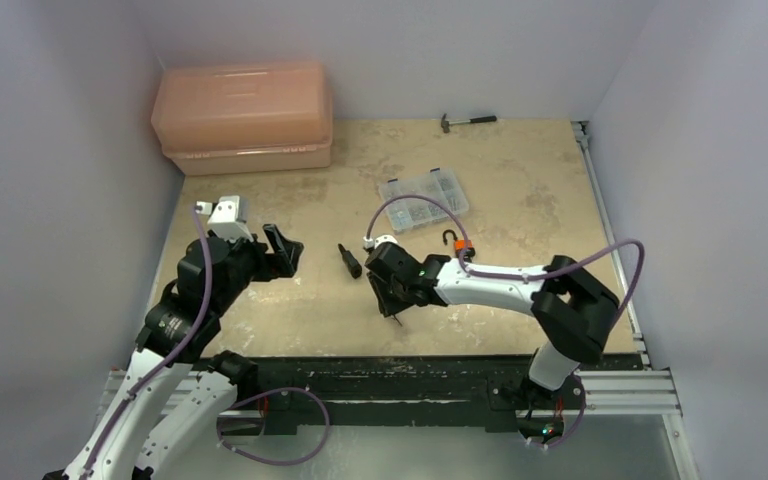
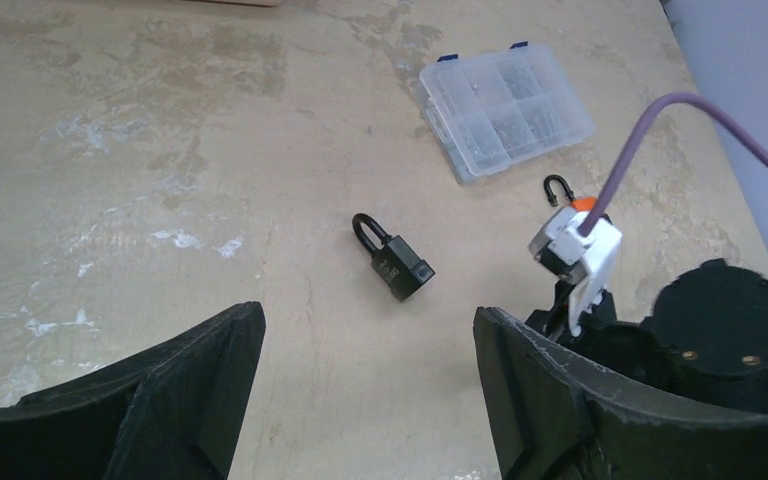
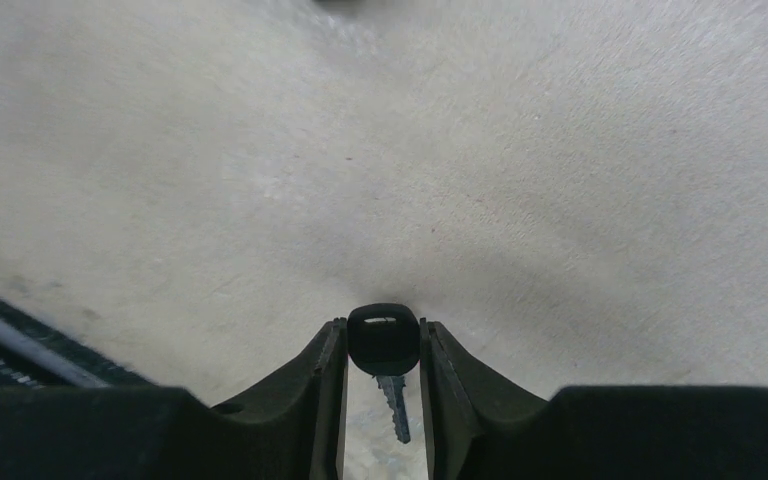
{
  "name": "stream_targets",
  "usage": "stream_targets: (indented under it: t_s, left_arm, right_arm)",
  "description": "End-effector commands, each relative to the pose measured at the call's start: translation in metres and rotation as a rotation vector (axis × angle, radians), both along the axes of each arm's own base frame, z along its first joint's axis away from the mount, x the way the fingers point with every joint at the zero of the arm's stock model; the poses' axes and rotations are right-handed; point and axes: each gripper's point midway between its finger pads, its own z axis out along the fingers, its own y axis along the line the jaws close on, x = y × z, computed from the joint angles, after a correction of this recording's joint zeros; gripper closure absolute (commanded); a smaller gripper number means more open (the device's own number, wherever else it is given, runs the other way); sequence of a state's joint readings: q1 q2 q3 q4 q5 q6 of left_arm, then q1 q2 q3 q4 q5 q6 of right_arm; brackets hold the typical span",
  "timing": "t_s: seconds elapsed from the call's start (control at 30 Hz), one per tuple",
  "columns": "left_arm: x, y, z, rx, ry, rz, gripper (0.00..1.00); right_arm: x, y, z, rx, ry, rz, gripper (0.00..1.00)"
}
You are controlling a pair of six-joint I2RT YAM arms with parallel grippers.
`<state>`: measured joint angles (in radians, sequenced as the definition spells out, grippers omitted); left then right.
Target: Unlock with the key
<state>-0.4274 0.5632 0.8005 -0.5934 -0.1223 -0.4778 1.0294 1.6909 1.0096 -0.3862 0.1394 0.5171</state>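
Right gripper [image 3: 381, 326] pinches the key [image 3: 383, 345] by its rounded black head, right at the fingertips, with the thin metal blade sticking out past the two fingers [image 3: 328, 385] and nothing else touching it. The gripper hangs low over the bare beige table [image 1: 520, 200], near its front edge. The black padlock [image 2: 397, 262] lies flat on its side a little to that gripper's left, apart from it, between the two arms. Left gripper [image 2: 367, 320] hovers on the padlock's other side with its fingers spread wide, holding nothing.

To do this step well, the grip on the head probably has to stay square so the blade does not twist. The blade seems to run out past the fingers, so it may need turning to face the keyway at the base of the padlock's body. The loose padlock could slide under a push, so the open left gripper would do well to steady it first.
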Motion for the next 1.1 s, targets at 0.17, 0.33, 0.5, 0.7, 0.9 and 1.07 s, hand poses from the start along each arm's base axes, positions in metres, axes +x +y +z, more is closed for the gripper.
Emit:
stream_targets:
  t_s: [0.17,0.33,0.5,0.7,0.9,1.07]
  left_arm:
    - [0.004,-0.023,0.012,-0.138,-0.013,-0.059,0.21]
    - [0.004,-0.038,0.027,-0.301,-0.018,-0.070,0.22]
    - [0.003,-0.056,0.049,-0.496,-0.037,-0.110,0.23]
    - [0.006,-0.073,0.073,-0.894,0.104,-0.051,0.25]
    - [0.002,-0.097,0.087,-1.358,0.210,-0.211,0.29]
    - [0.001,-0.109,0.087,-1.400,0.278,-0.282,0.33]
  right_arm:
    - [0.020,0.036,0.110,0.403,-0.180,-0.086,0.86]
    - [0.032,0.033,0.174,0.597,-0.287,-0.134,0.85]
    - [0.042,0.012,0.254,0.885,-0.399,-0.197,0.86]
    - [0.040,-0.014,0.338,1.137,-0.567,-0.209,0.87]
    - [0.034,-0.022,0.393,1.328,-0.653,-0.188,0.88]
    - [0.029,-0.019,0.421,1.461,-0.683,-0.144,0.88]
